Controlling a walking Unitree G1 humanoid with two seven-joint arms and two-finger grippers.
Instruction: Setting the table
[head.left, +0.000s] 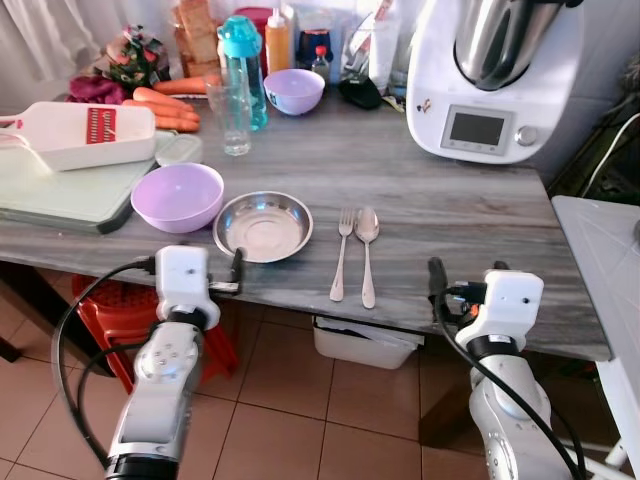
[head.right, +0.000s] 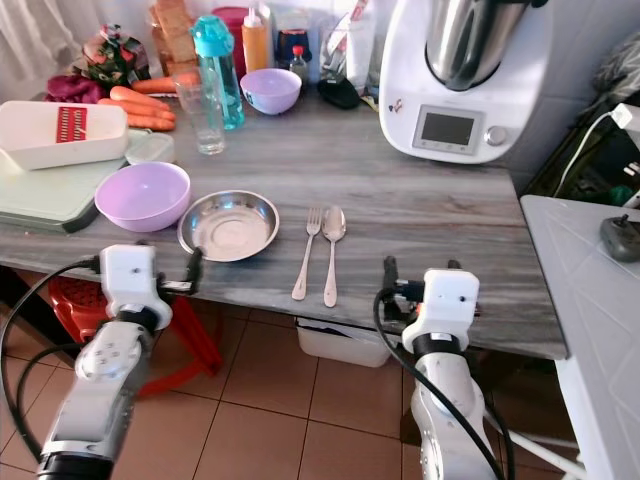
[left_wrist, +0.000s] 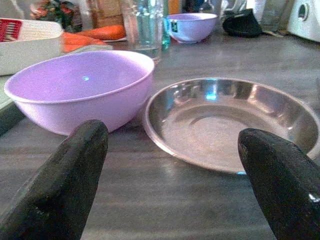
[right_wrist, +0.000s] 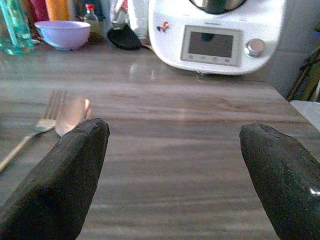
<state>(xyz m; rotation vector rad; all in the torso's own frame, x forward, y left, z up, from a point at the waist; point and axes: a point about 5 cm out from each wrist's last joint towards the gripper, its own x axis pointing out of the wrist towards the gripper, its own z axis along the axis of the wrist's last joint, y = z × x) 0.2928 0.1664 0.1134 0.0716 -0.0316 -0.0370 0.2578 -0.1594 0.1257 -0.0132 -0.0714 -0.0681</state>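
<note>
Steel plate (head.left: 263, 226), fork (head.left: 341, 254), spoon (head.left: 367, 252) already on desk (head.left: 440, 200). Both grippers' fingers apart, empty. Next, likely: left gripper (head.left: 196, 272) grabs glass (head.left: 234, 122).

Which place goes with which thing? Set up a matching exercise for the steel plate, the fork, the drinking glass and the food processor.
Things:
1. steel plate
2. fork
3. drinking glass
4. food processor

Places:
A. far right of the table
B. just left of the spoon
C. beside the teal bottle
D. right of the near purple bowl

Pairs: 1-D, 2-B, 3-C, 4-A
</note>
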